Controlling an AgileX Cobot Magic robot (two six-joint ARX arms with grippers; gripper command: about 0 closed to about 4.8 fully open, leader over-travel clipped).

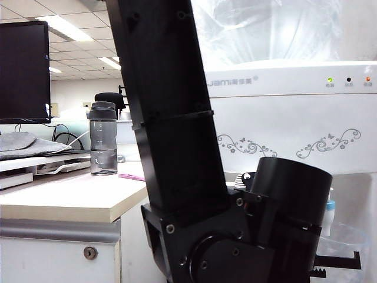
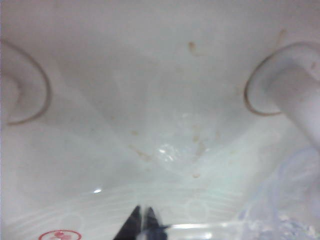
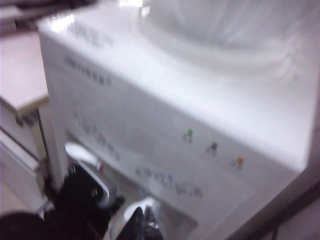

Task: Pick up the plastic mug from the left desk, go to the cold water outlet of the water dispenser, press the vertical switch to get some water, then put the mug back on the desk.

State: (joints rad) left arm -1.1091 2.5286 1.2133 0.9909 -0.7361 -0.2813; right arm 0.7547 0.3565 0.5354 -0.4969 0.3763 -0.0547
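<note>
Hiding: the big black arm point(image 1: 177, 118) is covering much of the water dispenser point(image 1: 283, 112).
Blurring: the right wrist view is looking smeary.
Left gripper point(image 2: 141, 222): clenching tight inside the dispenser's recess.
Plastic mug point(image 1: 344, 244): sitting against those fingers, under the blue-collared cold water outlet point(image 1: 330, 213).
Right gripper point(image 3: 145, 222): held in front of the dispenser, fingertips looking closed.

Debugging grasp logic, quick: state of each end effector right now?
Left end effector: closed on the plastic mug, at the water dispenser recess.
Right end effector: looks closed, empty, in front of the water dispenser.
</note>
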